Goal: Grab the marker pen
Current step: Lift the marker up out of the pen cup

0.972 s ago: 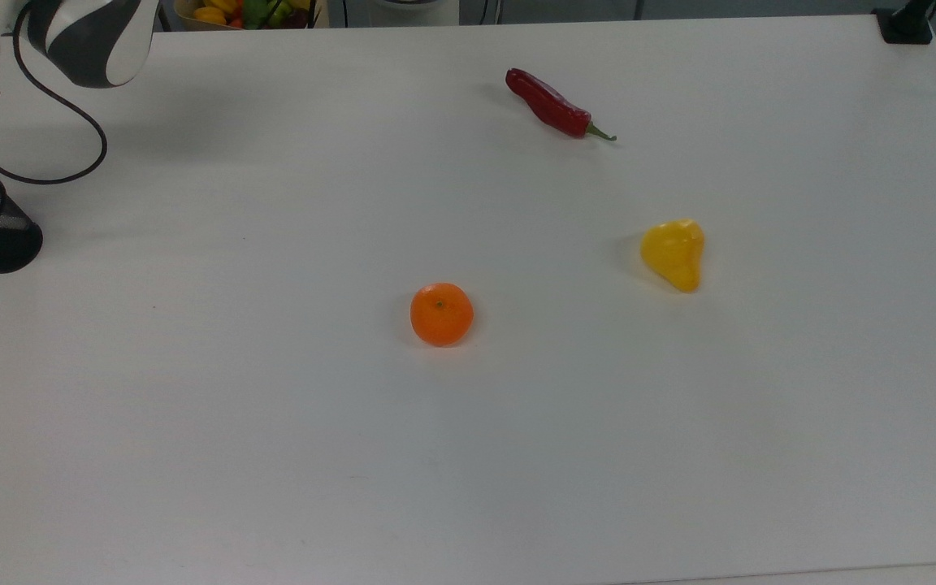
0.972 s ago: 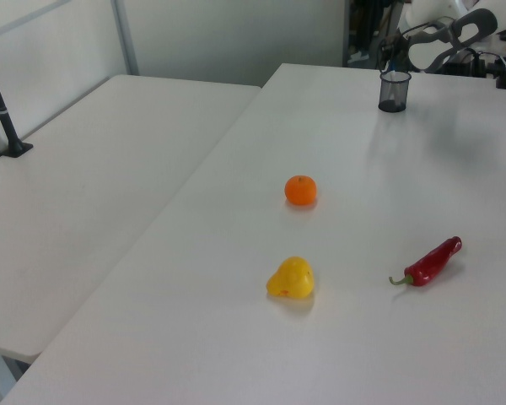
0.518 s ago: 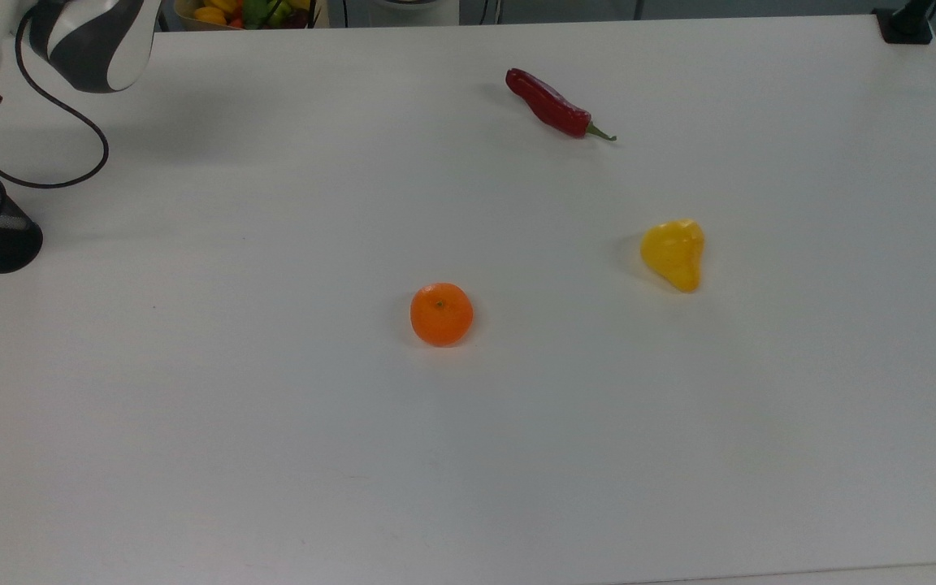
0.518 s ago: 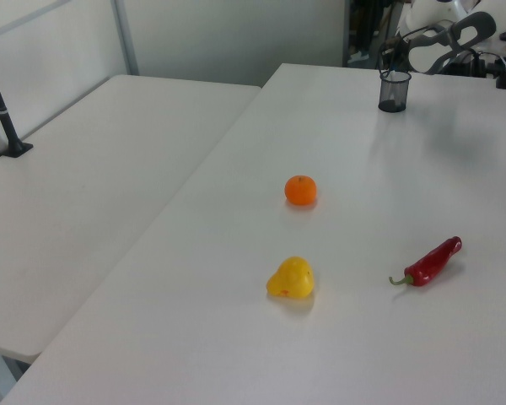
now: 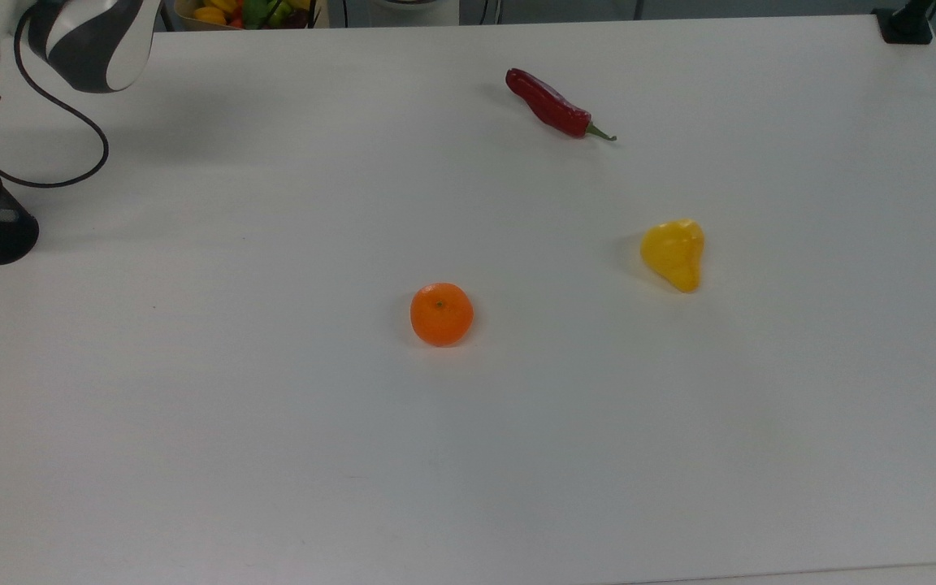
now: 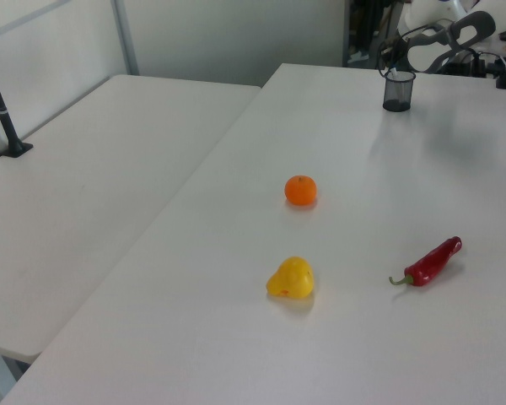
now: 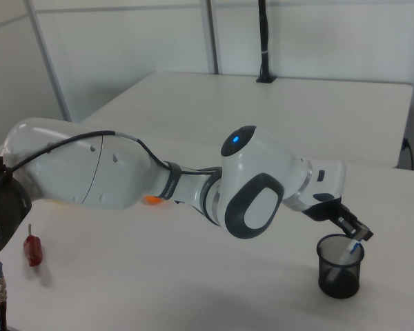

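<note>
Marker pen (image 7: pixel 348 249) stands tilted inside the black mesh cup (image 7: pixel 340 274), blue end up at the rim. Claw (image 7: pixel 355 234) sits right over the cup mouth, at the pen's top; its fingers are clamped on the pen.

Risks, as I judge: cup is light and loose, so a pull at an angle may drag or tip it. Thin grip on the pen's tip could slip.

Table (image 5: pixel 517 422) is plain white, smooth. Well away from the cup: mandarin (image 5: pixel 441 314), yellow pepper (image 5: pixel 673 253), red chili (image 5: pixel 553 105). Room has white partition walls, a second white table (image 6: pixel 76 202) alongside.
</note>
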